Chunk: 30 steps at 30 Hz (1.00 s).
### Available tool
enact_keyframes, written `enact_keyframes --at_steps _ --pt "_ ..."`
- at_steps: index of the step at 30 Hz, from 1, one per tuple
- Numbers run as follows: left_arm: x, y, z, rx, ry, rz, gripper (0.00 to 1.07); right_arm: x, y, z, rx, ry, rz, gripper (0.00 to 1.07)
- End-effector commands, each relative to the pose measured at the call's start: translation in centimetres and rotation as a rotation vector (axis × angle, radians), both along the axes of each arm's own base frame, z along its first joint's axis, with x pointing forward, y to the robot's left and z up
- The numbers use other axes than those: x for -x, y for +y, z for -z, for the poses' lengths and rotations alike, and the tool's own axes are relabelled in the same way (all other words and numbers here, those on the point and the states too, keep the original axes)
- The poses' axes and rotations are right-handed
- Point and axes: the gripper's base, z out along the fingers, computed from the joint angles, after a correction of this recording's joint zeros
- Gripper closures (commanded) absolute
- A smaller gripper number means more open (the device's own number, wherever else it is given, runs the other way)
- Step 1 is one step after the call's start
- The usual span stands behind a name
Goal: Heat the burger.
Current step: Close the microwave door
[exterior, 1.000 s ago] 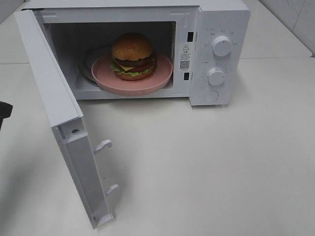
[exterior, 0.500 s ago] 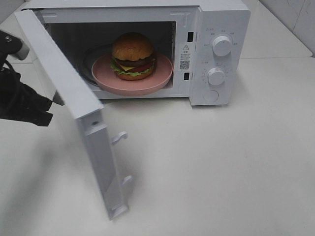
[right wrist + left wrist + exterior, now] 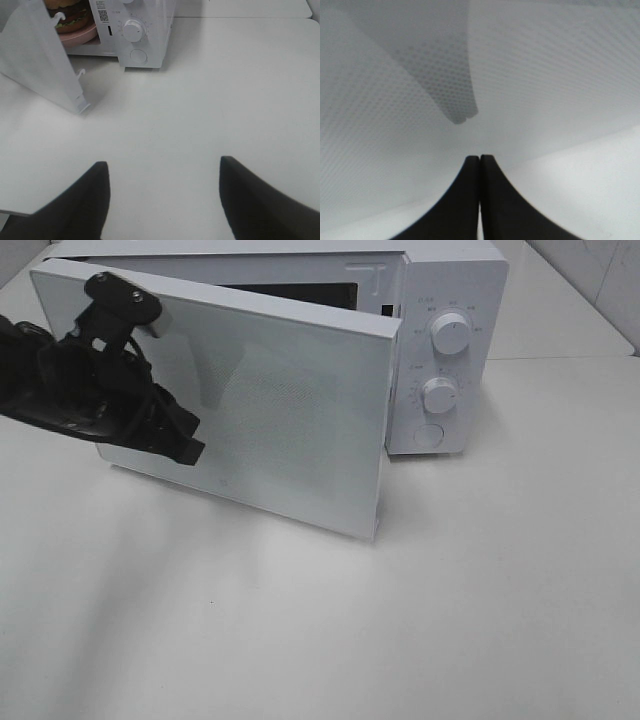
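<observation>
The burger (image 3: 70, 12) sits on a pink plate (image 3: 84, 35) inside the white microwave (image 3: 450, 280); only the right wrist view shows it, past the door's edge. In the exterior view the half-swung door (image 3: 290, 420) hides it. My left gripper (image 3: 188, 448) is shut, empty, with its black tips against the door's outer dotted face (image 3: 545, 75). In its own view the left gripper (image 3: 479, 160) shows both fingers pressed together. My right gripper (image 3: 162, 195) stands open and empty over the bare table, well back from the microwave.
Two dials (image 3: 451, 333) (image 3: 439, 395) and a round button (image 3: 429, 435) line the microwave's right panel. The door's latch hooks (image 3: 80, 72) stick out from its free edge. The white table (image 3: 450, 600) spreads in front and to the right.
The door has swung from wide open to about half shut. My left arm came in from the left and now presses on its outer face. The burger is now hidden in the exterior view.
</observation>
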Motion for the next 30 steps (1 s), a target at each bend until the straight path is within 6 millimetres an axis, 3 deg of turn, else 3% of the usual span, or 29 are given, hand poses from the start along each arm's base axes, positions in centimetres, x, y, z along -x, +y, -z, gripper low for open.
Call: enact_keyframes --at_steps 1,20,30 --pt "-0.6 -1.1 0.0 0.014 -0.004 0.014 1.06 0.2 0.0 0.0 -0.005 -0.038 0.003 0.47" --pt "-6.8 -9.9 0.7 0.109 -0.066 0.063 1.06 0.2 0.0 0.0 -0.006 -0.038 0.003 0.47" --pt "-8.3 -12.6 0.4 0.14 -0.107 0.095 1.06 0.2 0.0 0.0 -0.006 -0.038 0.003 0.47"
